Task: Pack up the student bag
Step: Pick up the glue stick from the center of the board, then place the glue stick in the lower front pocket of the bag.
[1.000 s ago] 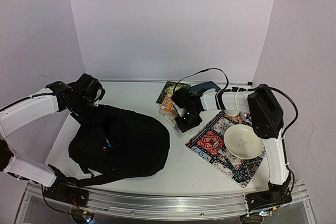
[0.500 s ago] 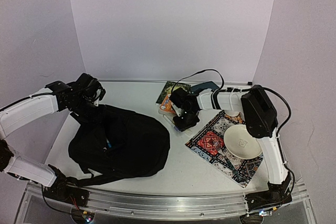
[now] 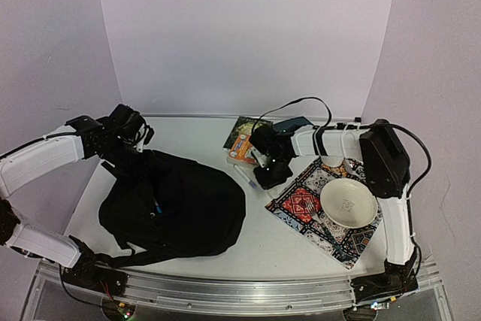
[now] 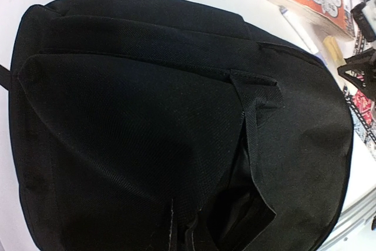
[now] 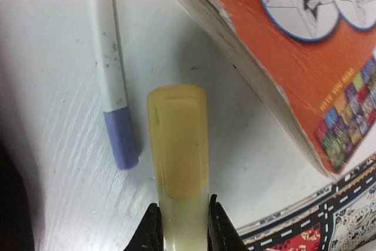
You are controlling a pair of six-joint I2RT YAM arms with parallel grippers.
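The student bag (image 3: 176, 208), a large black backpack, lies at the left of the table and fills the left wrist view (image 4: 147, 104), with a dark opening (image 4: 235, 210) low in that view. My left gripper (image 3: 134, 140) is at the bag's far left edge; its fingers are sunk in black fabric and look shut on it. My right gripper (image 3: 267, 176) is shut on a pale yellow stick (image 5: 177, 145), its fingertips (image 5: 154, 227) on either side of the stick's near end, low over the table between a white pen with a blue cap (image 5: 111, 74) and an orange book (image 5: 294, 57).
The pen (image 3: 244, 177) lies left of my right gripper. The orange book (image 3: 240, 148) lies on a green book (image 3: 244, 127) behind it. A teal pouch (image 3: 294, 123) is under the right forearm. A patterned placemat (image 3: 301, 204) carries a white bowl (image 3: 348, 202) at the right.
My right gripper has shifted slightly to the right, uncovering the pen on its left. The bag's right side has bulged out a little. The left arm has hardly moved.
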